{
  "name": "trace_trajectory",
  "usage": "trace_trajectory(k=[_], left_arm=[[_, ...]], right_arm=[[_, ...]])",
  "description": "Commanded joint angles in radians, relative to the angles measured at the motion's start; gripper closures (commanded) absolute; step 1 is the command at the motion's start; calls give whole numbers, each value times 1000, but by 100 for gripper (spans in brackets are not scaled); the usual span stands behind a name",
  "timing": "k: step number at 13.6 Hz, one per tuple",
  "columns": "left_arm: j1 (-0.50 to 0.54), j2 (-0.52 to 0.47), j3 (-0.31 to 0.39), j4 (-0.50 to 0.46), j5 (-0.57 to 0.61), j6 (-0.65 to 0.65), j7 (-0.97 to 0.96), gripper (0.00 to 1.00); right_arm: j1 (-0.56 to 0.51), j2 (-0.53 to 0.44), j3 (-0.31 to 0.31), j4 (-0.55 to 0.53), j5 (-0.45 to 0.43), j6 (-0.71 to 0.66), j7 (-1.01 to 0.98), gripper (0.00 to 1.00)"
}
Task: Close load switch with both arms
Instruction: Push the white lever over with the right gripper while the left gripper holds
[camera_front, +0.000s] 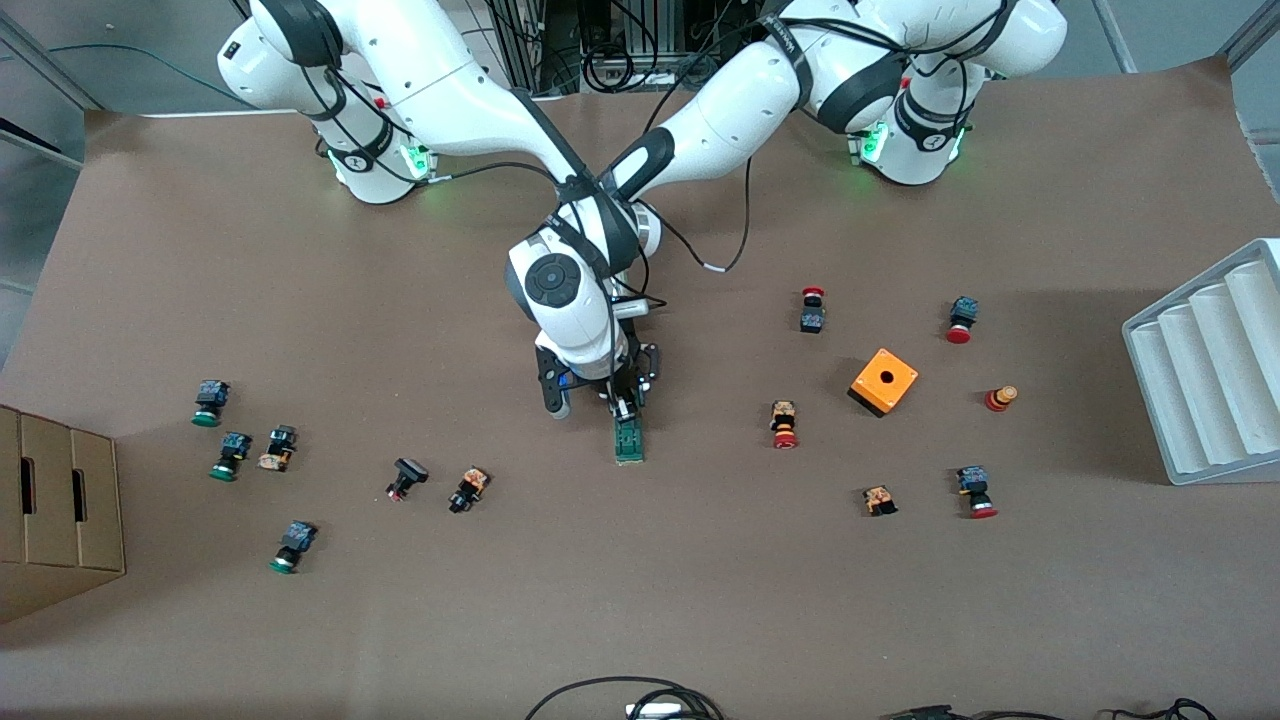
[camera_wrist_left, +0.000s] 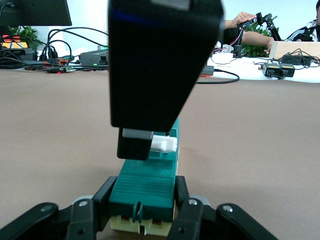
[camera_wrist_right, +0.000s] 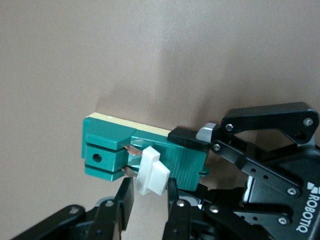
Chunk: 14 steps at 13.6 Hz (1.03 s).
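From the front view we see both white jointed arms reach to the middle of the brown paper-covered table (camera_front: 700, 600), crossing there. The load switch (camera_front: 629, 440), a small narrow green rectangular block, is held in the left gripper just under their wrists, nearer the camera than the grippers. The left gripper (camera_front: 627, 398) sits at the switch's end that faces the bases; the right gripper (camera_front: 600, 392) is just beside it. An orange square box with a hole (camera_front: 884, 381) stands toward the left arm's end, with small red-capped pushbuttons (camera_front: 784, 425) around it; green-capped pushbuttons (camera_front: 229, 456) lie toward the right arm's end.

In the left wrist view we see the left gripper (camera_wrist_left: 142, 210) clamped on the sides of the load switch (camera_wrist_left: 145, 182) at its near end. The right gripper's black finger (camera_wrist_left: 160, 65) comes down from above onto the white tab (camera_wrist_left: 165, 144).

In the right wrist view the right gripper (camera_wrist_right: 149, 197) has a finger on either side of the white tab (camera_wrist_right: 151, 171) of the load switch (camera_wrist_right: 130, 150); we cannot tell whether they pinch it. The left gripper (camera_wrist_right: 200, 155) grips the switch's other end.
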<state>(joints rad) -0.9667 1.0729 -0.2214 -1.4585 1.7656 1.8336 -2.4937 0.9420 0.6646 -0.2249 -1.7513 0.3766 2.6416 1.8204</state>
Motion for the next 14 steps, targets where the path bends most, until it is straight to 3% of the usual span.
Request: trace_trajectory(k=[1, 6, 14], left_arm=[[-6, 16, -16, 35, 12, -11, -7, 49], [-6, 16, -16, 33, 12, -11, -8, 49], [-6, 19, -16, 32, 12, -11, -10, 49]], right_arm=[[-20, 0, -16, 33, 28, 3, -16, 66], [-35, 1, -17, 67, 30, -43, -16, 66], [-38, 4, -17, 78, 30, -45, -16, 82]])
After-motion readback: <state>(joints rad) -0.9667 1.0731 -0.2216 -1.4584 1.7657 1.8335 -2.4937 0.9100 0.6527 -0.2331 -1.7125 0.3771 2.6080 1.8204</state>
